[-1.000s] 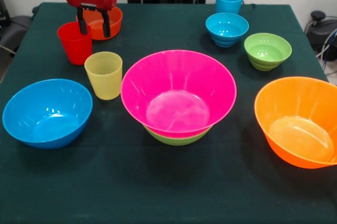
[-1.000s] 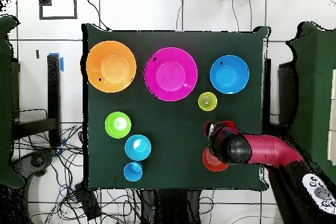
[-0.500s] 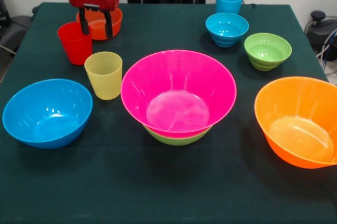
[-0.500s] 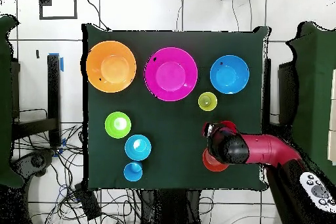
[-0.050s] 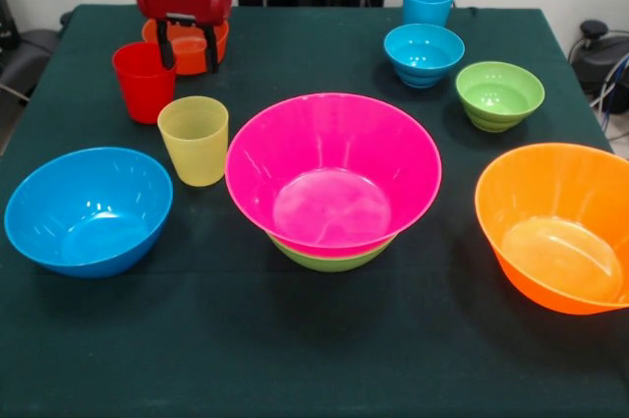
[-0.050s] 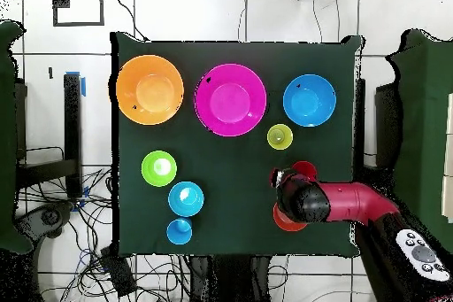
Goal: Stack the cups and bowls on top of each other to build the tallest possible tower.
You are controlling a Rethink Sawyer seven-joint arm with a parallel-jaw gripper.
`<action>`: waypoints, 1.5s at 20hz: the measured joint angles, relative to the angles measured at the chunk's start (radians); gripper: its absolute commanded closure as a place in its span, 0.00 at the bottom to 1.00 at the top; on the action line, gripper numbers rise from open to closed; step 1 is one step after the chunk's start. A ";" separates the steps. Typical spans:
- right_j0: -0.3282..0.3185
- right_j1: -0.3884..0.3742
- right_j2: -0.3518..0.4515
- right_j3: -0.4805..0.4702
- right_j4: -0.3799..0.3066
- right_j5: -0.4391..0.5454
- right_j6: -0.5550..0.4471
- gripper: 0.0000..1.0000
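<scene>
Up by the counter's (image 5: pixel 324 359) far edge, the end effector (image 5: pixel 184 47) hangs open and empty in front of the small orange bowl (image 5: pixel 186 39), beside the red cup (image 5: pixel 143 82).

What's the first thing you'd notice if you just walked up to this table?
The large glossy pink plastic bowl in the middle, sitting inside a medium green bowl. Then the large yellow-orange bowl at the front view's right and the medium blue bowl at its left. At the back, the red and black gripper hangs open in front of a small orange bowl.
</scene>
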 measured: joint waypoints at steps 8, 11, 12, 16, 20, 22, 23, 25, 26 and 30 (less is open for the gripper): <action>0.026 0.023 -0.044 -0.010 -0.043 -0.062 0.000 0.00; 0.033 0.031 -0.065 -0.018 -0.060 -0.093 0.000 0.00; 0.033 0.033 -0.068 -0.019 -0.064 -0.101 0.000 0.00; 0.033 0.039 -0.083 -0.027 -0.082 -0.128 0.000 0.00; 0.032 0.040 -0.085 -0.036 -0.087 -0.132 0.000 0.00; 0.029 0.040 -0.082 -0.041 -0.087 -0.132 0.000 0.00; 0.028 0.040 -0.081 -0.044 -0.087 -0.132 0.000 0.00; 0.022 0.040 -0.077 -0.046 -0.087 -0.132 0.000 1.00; 0.018 0.040 -0.074 -0.046 -0.087 -0.132 0.000 1.00; -0.008 0.040 -0.057 -0.046 -0.086 -0.132 0.000 1.00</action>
